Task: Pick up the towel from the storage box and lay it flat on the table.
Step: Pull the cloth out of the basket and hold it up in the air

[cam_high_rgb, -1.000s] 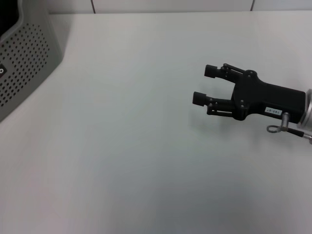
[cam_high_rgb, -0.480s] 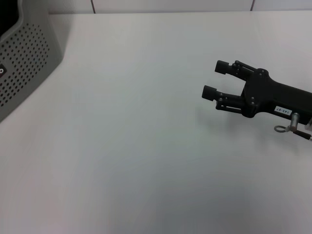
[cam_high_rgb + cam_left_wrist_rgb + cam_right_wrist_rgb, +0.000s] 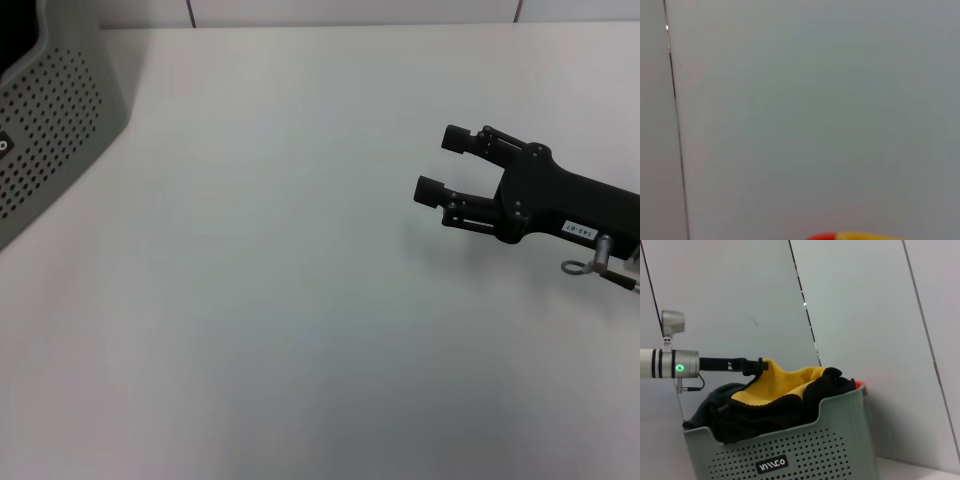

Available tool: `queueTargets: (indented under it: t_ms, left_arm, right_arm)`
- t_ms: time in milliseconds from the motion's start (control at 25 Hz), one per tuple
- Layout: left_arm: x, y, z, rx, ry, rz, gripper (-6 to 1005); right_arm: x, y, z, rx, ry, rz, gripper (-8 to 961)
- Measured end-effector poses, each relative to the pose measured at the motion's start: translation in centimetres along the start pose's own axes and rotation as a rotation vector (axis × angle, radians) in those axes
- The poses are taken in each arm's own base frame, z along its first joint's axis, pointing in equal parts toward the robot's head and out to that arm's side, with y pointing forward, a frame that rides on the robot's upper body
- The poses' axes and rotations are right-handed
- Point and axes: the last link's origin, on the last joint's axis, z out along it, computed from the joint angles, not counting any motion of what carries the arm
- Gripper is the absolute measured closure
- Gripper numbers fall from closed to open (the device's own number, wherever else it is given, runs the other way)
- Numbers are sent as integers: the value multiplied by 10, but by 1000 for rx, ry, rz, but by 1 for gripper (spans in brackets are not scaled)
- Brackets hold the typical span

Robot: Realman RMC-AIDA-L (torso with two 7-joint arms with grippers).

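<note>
The towel (image 3: 782,385) lies bunched in the grey perforated storage box (image 3: 790,450), yellow face and dark face both showing. In the right wrist view my left gripper (image 3: 761,366) reaches in from the side and is shut on a raised yellow fold at the towel's top. A yellow strip of the towel (image 3: 867,236) shows at the edge of the left wrist view. In the head view only a corner of the box (image 3: 55,120) shows at the far left, its contents hidden. My right gripper (image 3: 440,163) is open and empty, hovering over the white table (image 3: 260,300) at the right.
A red object (image 3: 860,385) shows behind the box's rim. A panelled wall (image 3: 850,315) stands behind the box. The table's far edge (image 3: 350,27) meets that wall.
My right gripper moved a little to the right one second ago and has held still since. The box corner has not moved.
</note>
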Motion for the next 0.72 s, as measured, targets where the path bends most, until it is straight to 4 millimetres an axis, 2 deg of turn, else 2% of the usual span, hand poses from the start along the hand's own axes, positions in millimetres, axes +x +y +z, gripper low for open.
queueTargets:
  t_ms: [240,400,560,720]
  left_arm:
    - [16,12,-15,-135,189,-125,962]
    - [34,35,-33,-393,389,-199,976]
    - [46,46,-54,-632,619,-332,984]
    - [51,58,-63,-855,695,-355,984]
  right_arm:
    - [3,3,-2,22,-22,-53,86]
    - [5,6,2,63,-68,-144,86]
    - [2,10,9,57,-97,-202,86]
    - [-1,13,15,36,-105,-244,87]
